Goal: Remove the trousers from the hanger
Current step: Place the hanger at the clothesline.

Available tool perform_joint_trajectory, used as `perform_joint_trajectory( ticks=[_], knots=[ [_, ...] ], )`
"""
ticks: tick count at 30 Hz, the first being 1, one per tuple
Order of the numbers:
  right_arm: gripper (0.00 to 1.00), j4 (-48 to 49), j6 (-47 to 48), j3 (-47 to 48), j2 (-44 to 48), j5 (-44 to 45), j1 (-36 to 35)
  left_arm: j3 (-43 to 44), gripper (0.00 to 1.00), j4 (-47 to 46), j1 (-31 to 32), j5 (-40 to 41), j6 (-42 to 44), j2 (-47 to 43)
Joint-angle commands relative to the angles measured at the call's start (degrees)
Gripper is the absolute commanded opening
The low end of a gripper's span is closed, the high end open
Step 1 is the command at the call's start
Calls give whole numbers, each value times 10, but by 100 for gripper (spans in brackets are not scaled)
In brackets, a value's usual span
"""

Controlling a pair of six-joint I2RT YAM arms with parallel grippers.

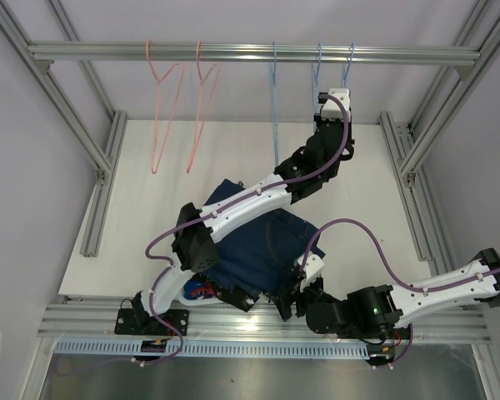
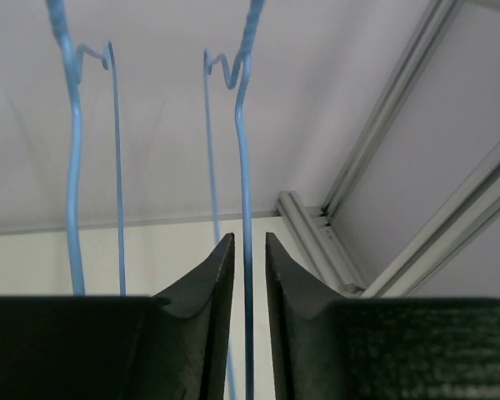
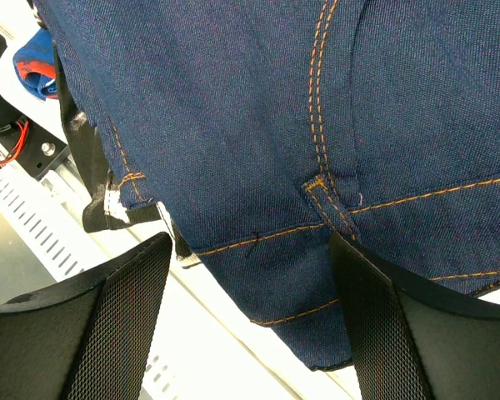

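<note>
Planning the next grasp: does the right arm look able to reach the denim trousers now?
Probably yes. The right gripper hangs open right over the edge of the denim trousers, nothing between them. The left gripper is far off, at a blue hanger.

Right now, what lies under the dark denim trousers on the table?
A blue-and-red cloth and a black cloth peek out beneath the denim trousers; the rest underneath is covered.

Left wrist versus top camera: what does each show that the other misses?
Left wrist only: a blue hanger wire runs between the left gripper's slightly parted fingers, gaps both sides. Top only: denim trousers heaped on the table, two bare pink hangers, the right gripper at the pile. Both: blue hangers, left gripper up among them.
</note>
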State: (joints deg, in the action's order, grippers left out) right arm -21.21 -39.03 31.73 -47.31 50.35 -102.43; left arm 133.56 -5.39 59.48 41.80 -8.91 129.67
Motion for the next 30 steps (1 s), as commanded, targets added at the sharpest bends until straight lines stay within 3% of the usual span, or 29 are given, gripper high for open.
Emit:
perform_joint_trajectory(
  ticks=[1,3,4,7,13,17,22,26,30],
  knots=[
    [80,-26,-33,-12,-9,-17,-7,-24,28,-18,20,7,27,-36],
    [80,-30,-36,-10,-9,-14,-10,-56,32,-39,32,12,63,-57],
    [80,-30,-37,-9,-10,-13,-13,-65,43,-71,41,13,77,-66],
    [80,-33,-32,-4,-16,-13,-15,-78,59,-68,48,14,103,-92],
    [80,-48,-32,15,-28,-6,-24,-100,78,-67,77,42,148,-161],
    [80,-44,-27,26,-44,-3,-34,-98,85,-64,102,33,188,-213],
    [82,-66,-21,57,-60,9,-41,-79,98,44,128,1,164,-283],
    [84,-92,-2,105,-70,27,-44,-87,100,126,137,-12,157,-377],
    [86,-115,50,169,-80,45,-44,-165,99,162,137,-6,176,-472]
  ],
)
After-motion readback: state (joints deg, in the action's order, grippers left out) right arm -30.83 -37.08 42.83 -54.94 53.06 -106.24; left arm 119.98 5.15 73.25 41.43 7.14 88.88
